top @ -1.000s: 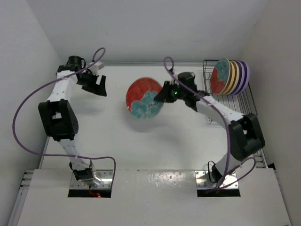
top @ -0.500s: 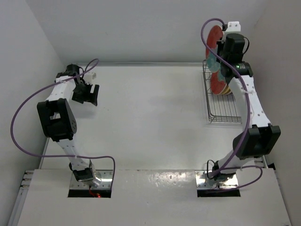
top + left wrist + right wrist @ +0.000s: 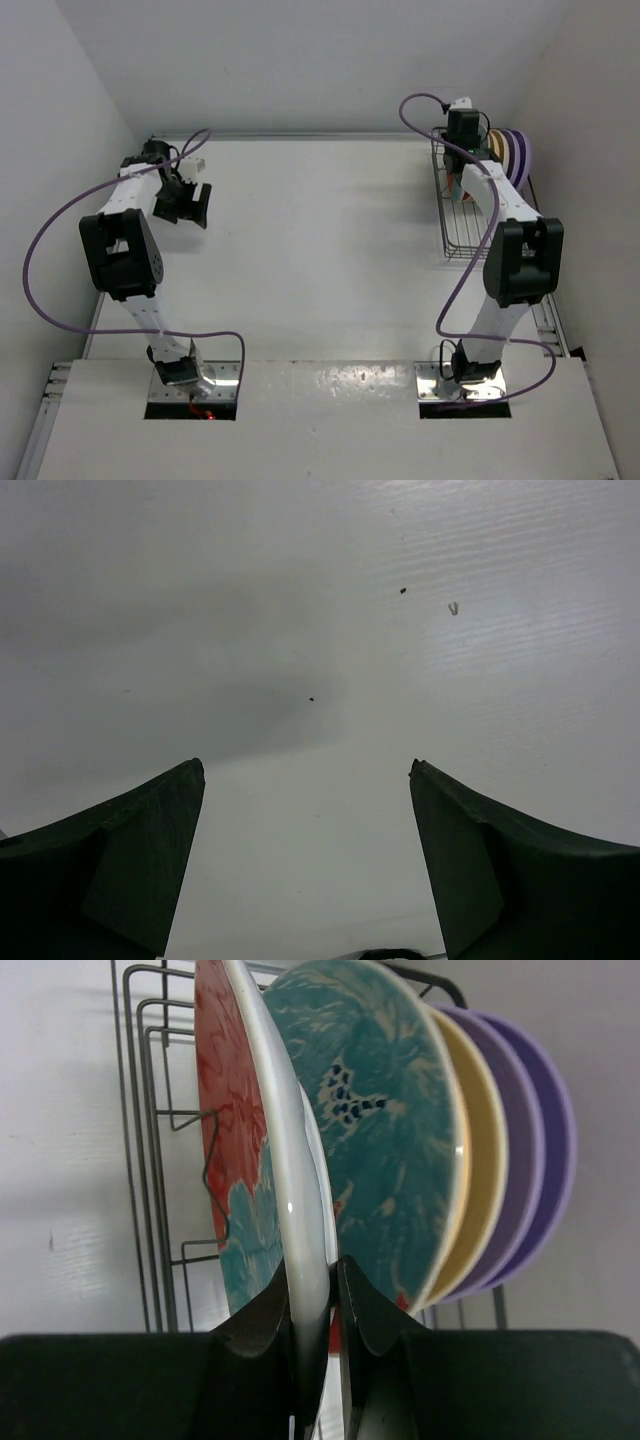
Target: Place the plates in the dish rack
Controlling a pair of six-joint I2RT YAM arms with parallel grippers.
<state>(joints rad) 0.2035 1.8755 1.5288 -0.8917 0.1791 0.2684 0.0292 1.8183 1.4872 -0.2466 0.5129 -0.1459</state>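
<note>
Far right, the right pincer (image 3: 318, 1298) clenched the rim of a red floral plate (image 3: 232, 1150) upright in the dish rack (image 3: 460, 238), perhaps touching the next plate (image 3: 390, 1110); the left pincer (image 3: 305, 780) gaped over open desk (image 3: 320, 230), far left.

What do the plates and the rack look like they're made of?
Plates: probably glazed ceramic, though melamine is possible. They look glossy, with a bright highlight running down the white rim of the gripped plate, and two carry a printed floral pattern. Rack: thin metal wire with a dark, smooth coating; the rods are bent at crisp corners.
</note>
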